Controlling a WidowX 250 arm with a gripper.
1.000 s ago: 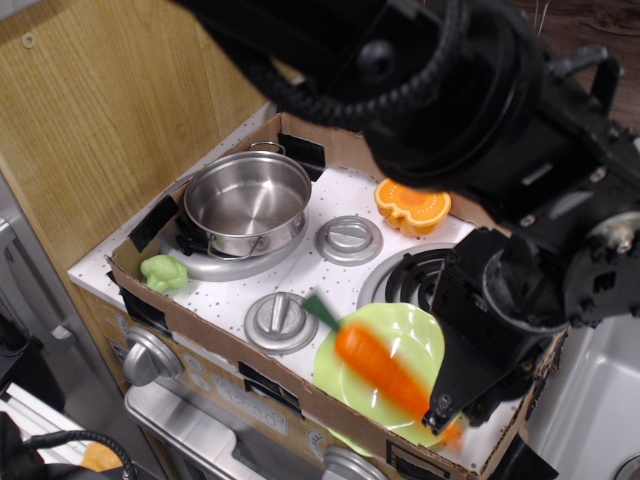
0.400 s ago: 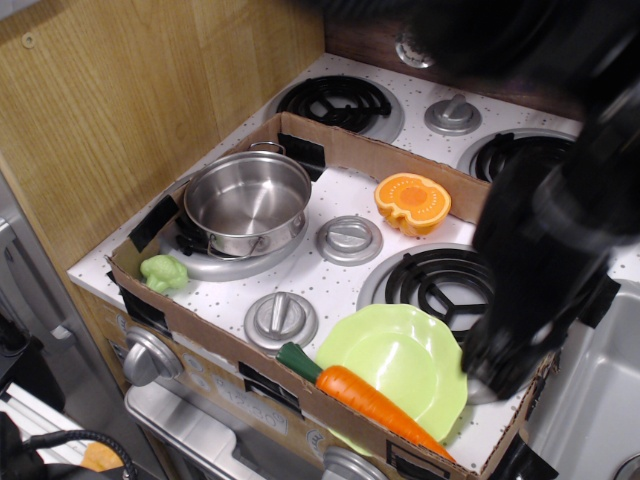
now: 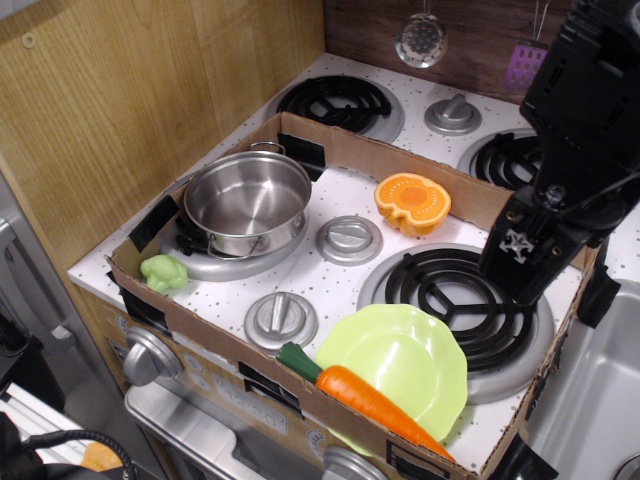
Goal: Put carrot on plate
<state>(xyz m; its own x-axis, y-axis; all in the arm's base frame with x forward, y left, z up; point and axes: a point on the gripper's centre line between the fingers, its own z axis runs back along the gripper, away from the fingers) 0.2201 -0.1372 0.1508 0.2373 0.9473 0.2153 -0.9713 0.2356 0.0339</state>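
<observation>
Orange carrot (image 3: 368, 399) lies across the lime-green plate's (image 3: 405, 345) near rim.

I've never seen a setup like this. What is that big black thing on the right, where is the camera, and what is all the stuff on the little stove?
There is one view, from a camera looking down at an angle on a toy stove fenced by a low cardboard wall. The black thing is the robot arm; its lower end is the gripper, the part that pinches things. It hangs above the front right burner with nothing in it, though whether its jaws are open or shut cannot be told from here.

On the stove are a steel pot, a small green toy vegetable, an orange pumpkin half and a lime-green plate. The orange toy carrot lies along the plate's front edge, partly on its rim, with the green stem end pointing left, off the plate.
</observation>
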